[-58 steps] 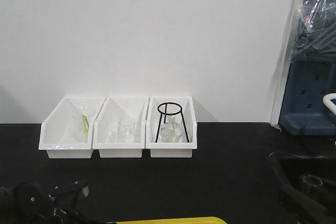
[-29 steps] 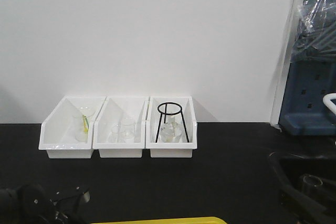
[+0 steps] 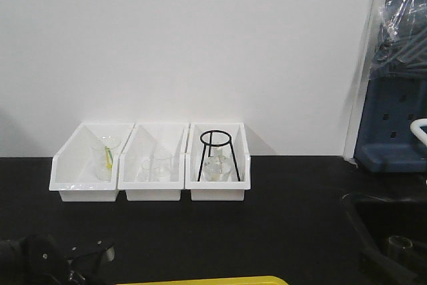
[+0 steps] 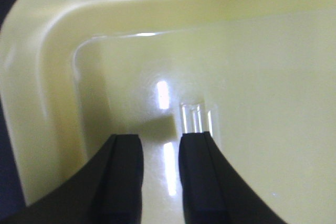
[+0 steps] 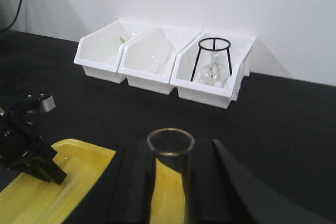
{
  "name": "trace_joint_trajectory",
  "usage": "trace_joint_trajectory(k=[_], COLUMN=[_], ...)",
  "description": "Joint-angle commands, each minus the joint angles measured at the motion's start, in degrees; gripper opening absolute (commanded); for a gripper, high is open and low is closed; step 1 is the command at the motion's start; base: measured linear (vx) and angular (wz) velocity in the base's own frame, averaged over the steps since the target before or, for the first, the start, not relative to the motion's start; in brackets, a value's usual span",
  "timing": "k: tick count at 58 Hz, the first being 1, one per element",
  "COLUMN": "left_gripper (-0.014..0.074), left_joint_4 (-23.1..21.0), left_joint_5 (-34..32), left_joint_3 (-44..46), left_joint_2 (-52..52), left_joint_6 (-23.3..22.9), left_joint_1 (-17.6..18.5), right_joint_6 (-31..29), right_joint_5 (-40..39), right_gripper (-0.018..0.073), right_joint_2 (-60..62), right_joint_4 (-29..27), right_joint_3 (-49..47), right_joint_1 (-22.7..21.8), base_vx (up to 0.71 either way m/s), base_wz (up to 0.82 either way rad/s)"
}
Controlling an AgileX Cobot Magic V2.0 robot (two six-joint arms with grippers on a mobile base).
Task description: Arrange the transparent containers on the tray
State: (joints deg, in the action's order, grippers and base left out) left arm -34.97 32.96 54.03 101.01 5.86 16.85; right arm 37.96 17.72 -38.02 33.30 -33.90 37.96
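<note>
A: Starting with the right gripper (image 5: 171, 153)?

B: Clamped on a clear beaker (image 5: 169, 182), with one dark finger (image 5: 135, 182) pressed to each side. Held upright, mouth up, above the black table (image 5: 283, 145).

A: Over the yellow tray (image 5: 89, 157)?

B: Hard to say from the wrist view, with yellow showing through the glass. From the front view, off to the right of the tray's end, low in the corner.

A: And the left gripper (image 4: 160, 140)?

B: Hovering low over a rounded corner of the tray, inside the raised rim. Parted a little, with bare yellow floor in the gap and nothing gripped. Just past the right fingertip, resting on the tray floor, a small clear piece (image 4: 197, 118) (too blurred to name with any confidence).

A: Anything at the back?

B: Along the wall (image 3: 200, 45), side by side and touching: left bin (image 3: 70, 175), middle bin (image 3: 137, 177), right bin (image 3: 244, 165), all white. In the left bin, a lone beaker (image 3: 105, 158) with a yellow-green streak inside. In the middle bin, a pair of beakers (image 3: 157, 165), hard to separate. In the right bin, a black ring stand (image 3: 203, 161), and under its ring, between the legs, a round flask (image 5: 212, 72).
</note>
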Motion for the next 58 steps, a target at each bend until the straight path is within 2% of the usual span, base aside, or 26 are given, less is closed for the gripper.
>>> trace_joint_trajectory(k=[1, 10, 22, 29, 42, 58], left_gripper=[0.0325, 0.0325, 0.0325, 0.0325, 0.0323, 0.0323], left_joint_4=[-1.5, -1.5, -1.5, -1.5, -1.4, -1.5], left_joint_5=[-0.7, -2.7, -4.8, -4.4, -5.3, -3.9], left_joint_3=[1.7, 1.7, 1.7, 1.7, 1.7, 1.6], left_joint_2=[-5.3, -12.8, -26.0, -32.1, -39.4, -41.0], left_joint_6=[0.2, 3.2, 3.5, 3.9, 4.2, 4.2], left_joint_1=[0.4, 0.4, 0.4, 0.4, 0.4, 0.4], right_joint_6=[-0.2, -0.2, -0.2, -0.5, -0.8, -0.9], right_joint_5=[-1.8, -3.5, -8.5, -6.5, 4.5, 4.2], right_gripper=[-0.0011, -0.0011, -0.0011, -0.0011, -0.0011, -0.0011], right_joint_2=[-1.7, -6.6, -19.1, -28.2, -43.1, -53.6], right_joint_4=[-4.4, -12.0, -18.5, -19.6, -20.2, -21.5], right_joint_3=[-2.0, -2.0, -2.7, -7.3, -19.4, -24.1], right_joint_1=[-0.2, -0.2, -0.2, -0.2, -0.2, -0.2], base_vx=[0.0, 0.0, 0.0, 0.0, 0.0, 0.0], base_wz=[0.0, 0.0, 0.0, 0.0, 0.0, 0.0])
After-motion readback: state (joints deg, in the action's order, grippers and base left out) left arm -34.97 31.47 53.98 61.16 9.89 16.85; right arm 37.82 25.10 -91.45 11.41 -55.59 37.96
